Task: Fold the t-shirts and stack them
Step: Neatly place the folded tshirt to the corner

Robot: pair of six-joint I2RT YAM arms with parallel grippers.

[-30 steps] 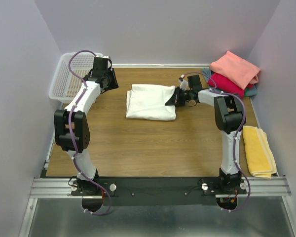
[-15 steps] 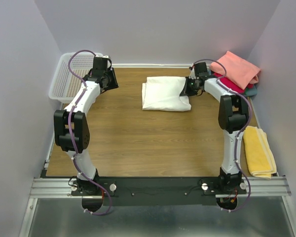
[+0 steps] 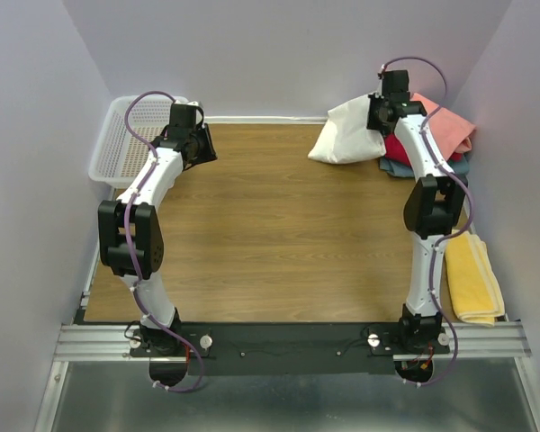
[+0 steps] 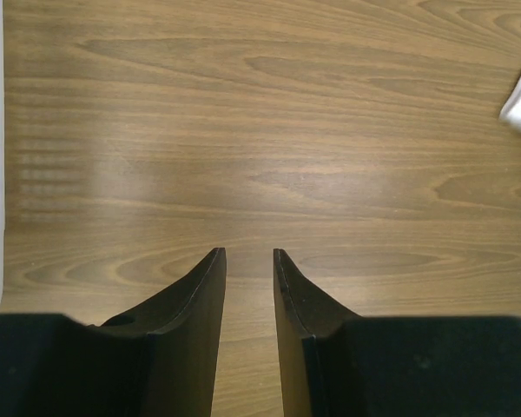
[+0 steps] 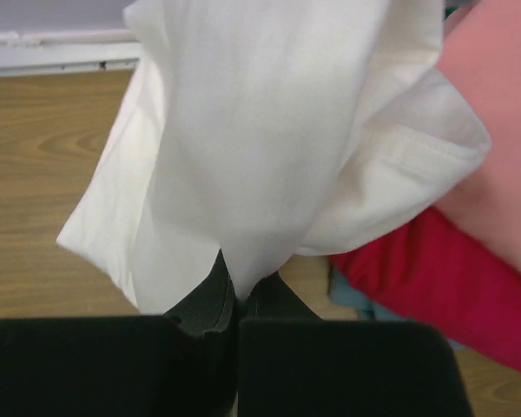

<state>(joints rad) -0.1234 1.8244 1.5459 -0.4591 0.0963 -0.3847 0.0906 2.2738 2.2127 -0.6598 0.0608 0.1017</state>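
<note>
Right gripper [image 3: 376, 114] [image 5: 239, 291] was pinched closed on a bunched fold of the white t-shirt [image 3: 346, 135] [image 5: 260, 130], at the far right of the table [image 3: 270, 243]. The cloth hung from the fingertips in a loose bundle, spreading out to the left of the gripper. Whether its lowest corner touched the wood could not be told.

Just right of the hanging shirt lay the stack of folded shirts. The salmon-pink t-shirt [image 3: 445, 126] [image 5: 495, 113] was on top, the crimson t-shirt [image 3: 398, 148] [image 5: 434, 287] beneath it, and the grey-blue t-shirt [image 3: 400, 168] at the bottom. In the right wrist view the white cloth overlapped the left edge of this stack.

A folded yellow towel [image 3: 472, 274] lay near the right edge, well apart from the stack and nearer the arm bases.

Left gripper [image 3: 201, 144] [image 4: 247, 252] was at the far left, its jaws parted with only bare wood between them. It stood just beside the white mesh basket [image 3: 126, 135], well apart from the shirts.
</note>
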